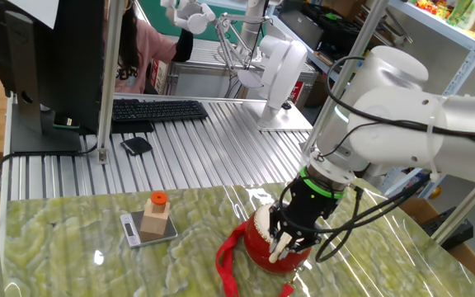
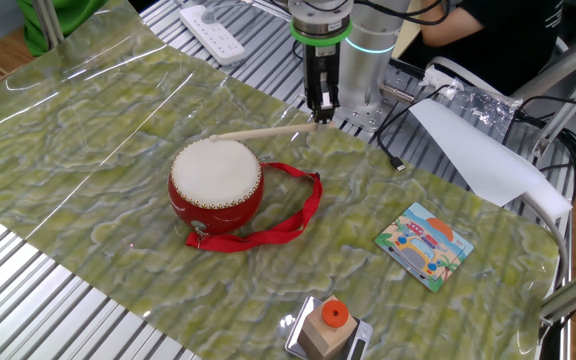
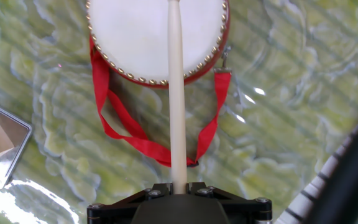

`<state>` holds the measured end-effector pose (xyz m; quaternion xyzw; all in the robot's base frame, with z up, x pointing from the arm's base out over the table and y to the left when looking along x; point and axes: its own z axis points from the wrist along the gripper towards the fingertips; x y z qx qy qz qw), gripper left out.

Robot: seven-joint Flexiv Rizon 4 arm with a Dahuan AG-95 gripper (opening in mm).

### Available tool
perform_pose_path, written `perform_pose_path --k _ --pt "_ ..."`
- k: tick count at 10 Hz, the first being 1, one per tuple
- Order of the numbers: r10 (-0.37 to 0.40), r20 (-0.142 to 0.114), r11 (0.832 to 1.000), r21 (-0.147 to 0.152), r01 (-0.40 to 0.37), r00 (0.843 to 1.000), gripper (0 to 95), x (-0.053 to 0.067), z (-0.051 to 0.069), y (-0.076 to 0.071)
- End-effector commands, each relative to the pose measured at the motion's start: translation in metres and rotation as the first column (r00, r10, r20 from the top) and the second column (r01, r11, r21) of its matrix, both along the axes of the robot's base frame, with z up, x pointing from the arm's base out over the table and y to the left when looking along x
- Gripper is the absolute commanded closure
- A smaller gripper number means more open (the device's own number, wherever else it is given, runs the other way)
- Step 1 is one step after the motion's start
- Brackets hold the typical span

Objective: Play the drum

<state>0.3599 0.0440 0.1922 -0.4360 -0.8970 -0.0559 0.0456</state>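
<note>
In one fixed view, the gripper points down at the near side of the drum, which is partly hidden behind it; a pale drumstick shows between the fingers. The drum's red ribbon strap trails off to its left. Further left of the drum, well apart, a wooden block with an orange cap stands on a small scale. The green marbled mat covers a ribbed metal table, and beyond the drum are a keyboard and a seated person.

In the other fixed view, the drum sits mid-mat with its cream skin up. The gripper hangs beside it, closed on the drumstick, which reaches level toward the drum with its tip over the skin's far edge. I cannot tell whether the tip touches the skin. A picture card lies well to the drum's right, and a power strip lies beyond it.

In the hand view, the drumstick runs straight from the clamped jaws across the strap and over the drum.

The stick is picked up and lined up, so the setup looks done. What is left, I judge, is the beating itself: tilting the stick down onto the skin and lifting it again.
</note>
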Motion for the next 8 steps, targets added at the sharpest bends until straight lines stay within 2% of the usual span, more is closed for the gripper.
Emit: perform_pose_path --k 1,6,8 --pt "-0.002 -0.003 1.0 0.003 0.002 1.0 95.0 0.0024 0.0002 -0.001" --pt "-0.036 -0.004 0.999 0.003 0.036 0.999 95.0 0.0028 -0.0004 -0.0008" --pt "-0.009 -0.001 1.0 0.009 0.009 1.0 95.0 0.0035 -0.0012 -0.0012"
